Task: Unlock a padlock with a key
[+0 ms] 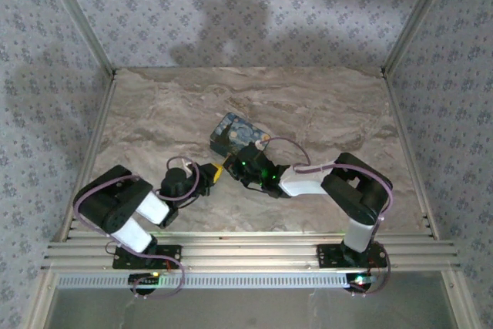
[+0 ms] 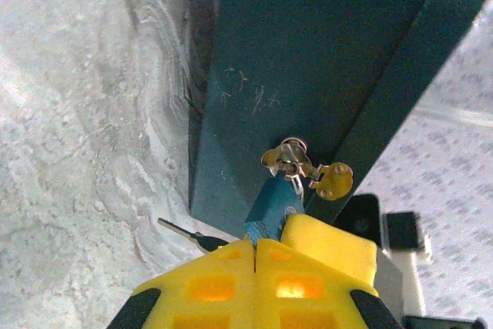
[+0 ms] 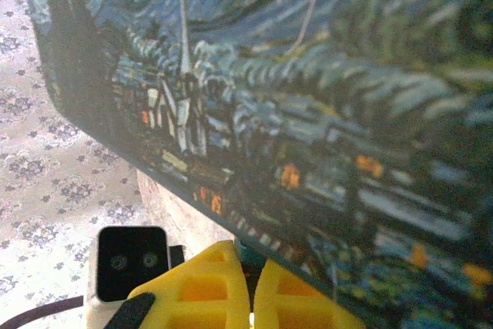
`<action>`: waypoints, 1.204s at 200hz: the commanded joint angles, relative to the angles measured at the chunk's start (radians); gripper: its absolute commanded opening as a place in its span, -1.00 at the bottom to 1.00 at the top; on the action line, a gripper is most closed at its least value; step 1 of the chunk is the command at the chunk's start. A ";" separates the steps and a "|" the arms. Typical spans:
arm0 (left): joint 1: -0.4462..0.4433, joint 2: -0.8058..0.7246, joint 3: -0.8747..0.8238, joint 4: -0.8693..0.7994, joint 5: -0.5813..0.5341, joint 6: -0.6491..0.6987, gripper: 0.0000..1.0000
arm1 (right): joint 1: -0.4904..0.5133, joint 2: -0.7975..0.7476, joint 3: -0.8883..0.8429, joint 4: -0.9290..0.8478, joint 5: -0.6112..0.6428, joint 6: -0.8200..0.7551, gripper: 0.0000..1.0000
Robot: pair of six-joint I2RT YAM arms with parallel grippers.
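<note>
Marble table (image 1: 323, 105), blue box (image 1: 239, 135) central. Left gripper (image 2: 254, 243), right gripper (image 3: 248, 256) closed tight beside it. Key by left gripper's tip; unlocking unconfirmed.

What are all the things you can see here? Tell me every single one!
box: one, dark blue with a swirly painting, middle of the table.
padlock: one, blue-looking body with a silver shackle, hanging off the box's plain side.
key: one, black head with a silver blade, just beside the left claw's tip.
round piece: one, brass, next to the padlock's shackle.
table: one, marbled beige, under everything.
left claw: one, yellow, shut, right below the padlock.
right claw: one, yellow, shut on the padlock, against the box.
</note>
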 commanded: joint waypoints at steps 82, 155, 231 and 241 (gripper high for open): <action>-0.087 -0.479 -0.002 -0.372 -0.026 0.702 -1.00 | -0.016 -0.072 0.058 -0.213 -0.175 -0.016 -1.00; -0.111 -0.533 0.023 -0.545 0.015 0.936 -1.00 | 0.003 -0.035 0.057 -0.181 -0.229 -0.005 -1.00; 0.051 -0.599 -0.037 -0.606 0.127 0.474 -0.23 | -0.006 -0.048 -0.019 -0.127 -0.193 0.012 -1.00; 0.051 -0.608 -0.047 -0.597 0.119 0.413 -0.26 | -0.004 -0.051 -0.019 -0.126 -0.183 0.015 -1.00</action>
